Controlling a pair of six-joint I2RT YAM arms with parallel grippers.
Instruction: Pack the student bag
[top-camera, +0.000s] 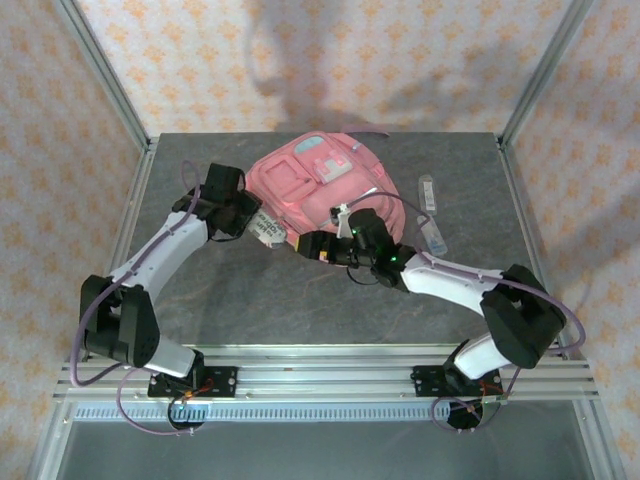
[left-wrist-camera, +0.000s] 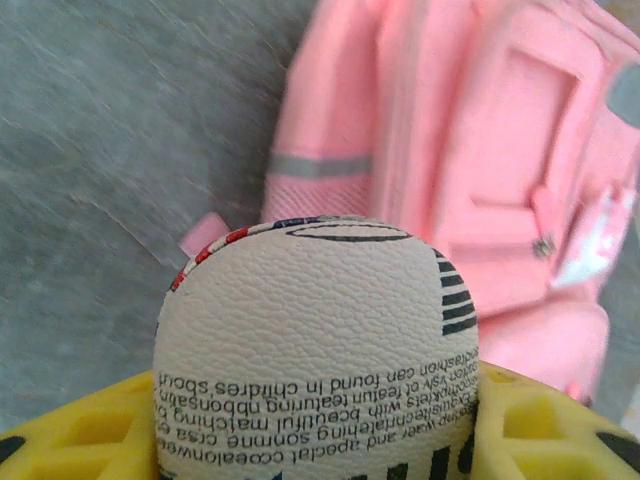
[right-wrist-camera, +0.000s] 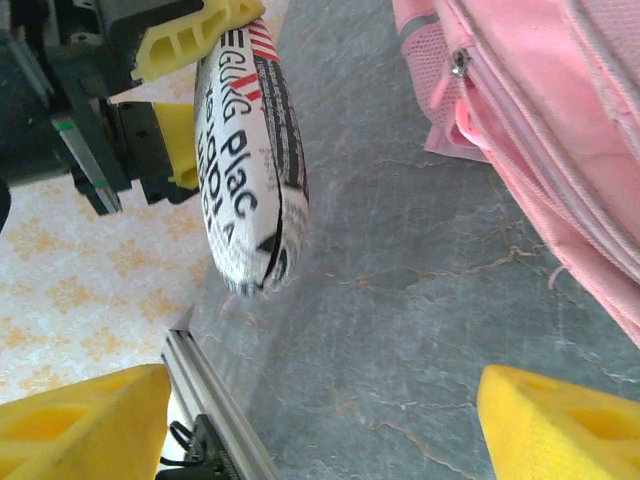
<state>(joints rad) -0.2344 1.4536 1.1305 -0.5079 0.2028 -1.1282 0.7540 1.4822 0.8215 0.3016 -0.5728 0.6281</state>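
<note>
The student bag (top-camera: 310, 180) is a large pink backpack lying flat at the back middle of the table, patch side up. My left gripper (top-camera: 258, 226) hangs just left of the bag's near corner, shut on a white printed pouch (top-camera: 268, 230) with black lettering. In the left wrist view the pouch (left-wrist-camera: 315, 340) bulges between the yellow fingers (left-wrist-camera: 60, 440), with the bag (left-wrist-camera: 480, 180) beyond it. My right gripper (top-camera: 312, 246) stands open at the bag's near edge, pointing left. In the right wrist view the pouch (right-wrist-camera: 245, 170) hangs ahead of its empty fingers (right-wrist-camera: 80, 425), and the bag (right-wrist-camera: 540, 130) lies to the right.
Two clear plastic packets (top-camera: 428, 192) (top-camera: 436, 235) lie on the grey table right of the bag. Aluminium frame posts stand at the back corners. A metal rail (right-wrist-camera: 215, 410) borders the table's edge in the right wrist view.
</note>
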